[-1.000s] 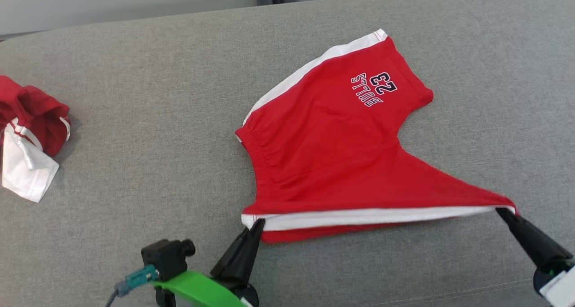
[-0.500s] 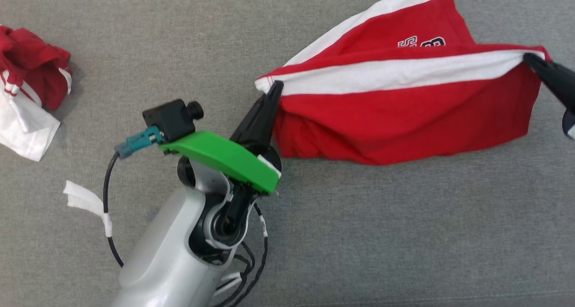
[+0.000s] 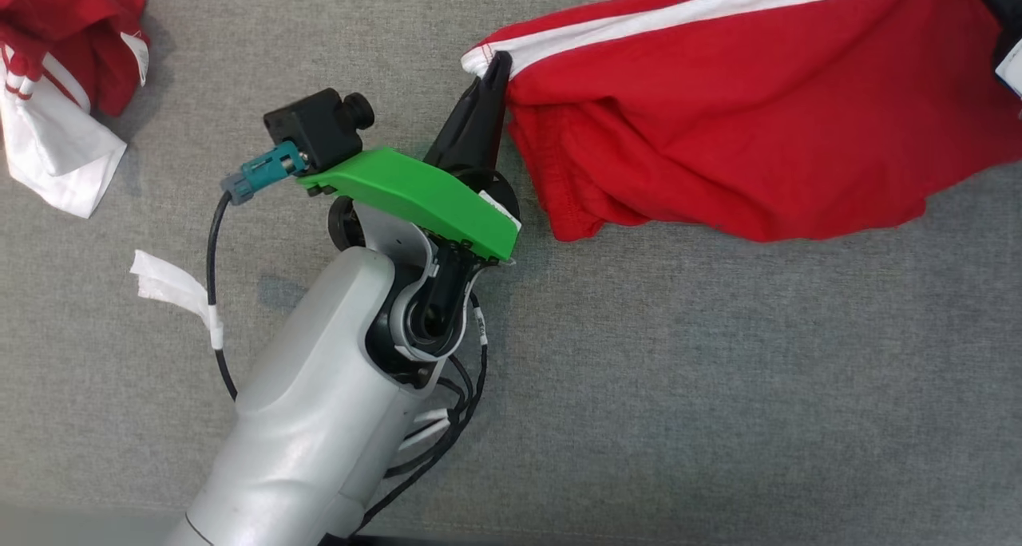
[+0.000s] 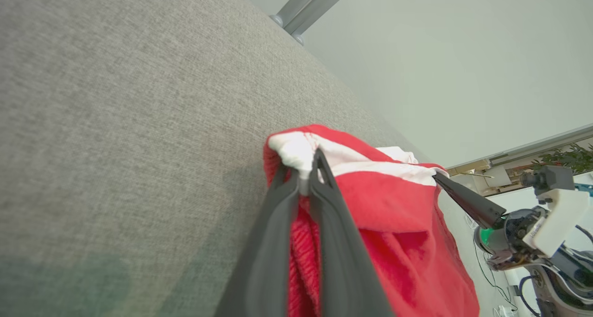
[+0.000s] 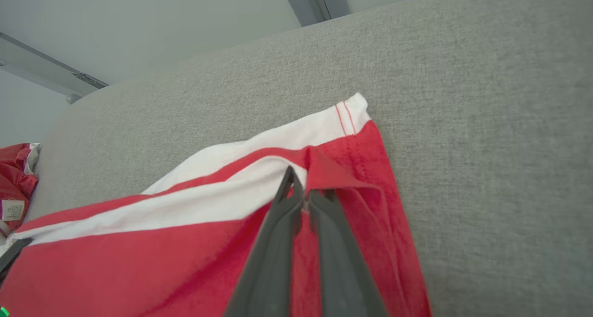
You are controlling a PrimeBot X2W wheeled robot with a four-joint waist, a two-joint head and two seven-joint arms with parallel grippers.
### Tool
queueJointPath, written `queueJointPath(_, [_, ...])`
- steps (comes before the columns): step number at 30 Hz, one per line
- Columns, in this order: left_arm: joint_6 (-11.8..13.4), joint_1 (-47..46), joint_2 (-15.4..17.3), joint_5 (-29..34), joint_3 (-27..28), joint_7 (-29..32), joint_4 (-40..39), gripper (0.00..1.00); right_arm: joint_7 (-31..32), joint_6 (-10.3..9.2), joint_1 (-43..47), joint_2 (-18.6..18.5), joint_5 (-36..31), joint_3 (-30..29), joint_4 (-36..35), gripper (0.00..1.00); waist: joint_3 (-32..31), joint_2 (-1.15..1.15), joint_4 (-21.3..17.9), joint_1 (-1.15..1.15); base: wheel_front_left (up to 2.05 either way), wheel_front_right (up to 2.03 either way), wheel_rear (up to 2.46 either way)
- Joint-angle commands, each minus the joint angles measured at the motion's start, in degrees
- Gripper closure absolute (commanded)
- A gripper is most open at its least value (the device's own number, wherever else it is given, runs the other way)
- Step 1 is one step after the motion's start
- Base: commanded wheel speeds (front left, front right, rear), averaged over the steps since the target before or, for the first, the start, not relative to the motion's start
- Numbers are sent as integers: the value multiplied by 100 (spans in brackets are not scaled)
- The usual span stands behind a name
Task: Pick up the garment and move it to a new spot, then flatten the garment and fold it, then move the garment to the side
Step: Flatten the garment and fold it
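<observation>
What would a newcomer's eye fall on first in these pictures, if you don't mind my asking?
First, the red garment, stretched across the top of the head view with its white-striped edge pinched by the left gripper at one corner and the right gripper at the other. Next, the green bracket on the left wrist at centre, and a crumpled red and white garment lying at upper left.

Bare robot test room, probably a lab.
A grey fabric-covered worktop (image 3: 718, 370) stands before plain pale walls (image 4: 440, 53) and a metal post (image 4: 305, 6), with a leafy plant (image 4: 567, 155) beyond.
</observation>
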Motion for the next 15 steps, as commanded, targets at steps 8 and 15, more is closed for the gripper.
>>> queueJointPath(8, [40,-268,2,-278,-345,-246,20,100,-206,0,-296,-77,-196,46,352,100,148,0,176,0,0,0,0])
queueJointPath(15, [99,-333,2,-415,-402,-483,-71,100,-430,0,-388,-101,-159,92,538,100,144,0,175,0,0,0,0])
